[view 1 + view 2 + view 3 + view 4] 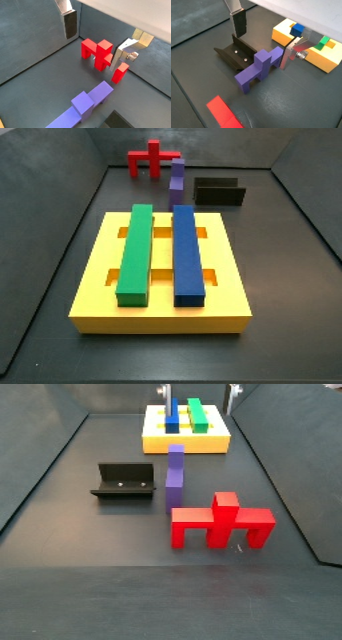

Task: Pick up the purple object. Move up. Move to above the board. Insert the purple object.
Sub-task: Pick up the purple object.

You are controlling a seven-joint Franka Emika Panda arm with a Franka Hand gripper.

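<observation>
The purple object (259,69) stood upright on the dark floor, untouched, between the black open box (235,54) and the red piece (99,52), and well apart from the board (163,268). In a side view it (175,472) pointed lengthwise toward the board (187,436).

The board was a yellow slab carrying a green bar (135,250) and a blue bar (186,251) side by side.

The gripper (264,32) hung above the floor near the purple object, not in contact with it. One finger (238,23) and the opposite finger (292,51) stood wide apart with nothing between them: the jaws were spread and empty.

Handling judgement: the purple object appeared rigid, matte and light, so it should neither deform nor slip readily under the dark pads. The recommended grip is across two flat parallel faces near the middle of the piece, leaving the legs and post clear for insertion.
</observation>
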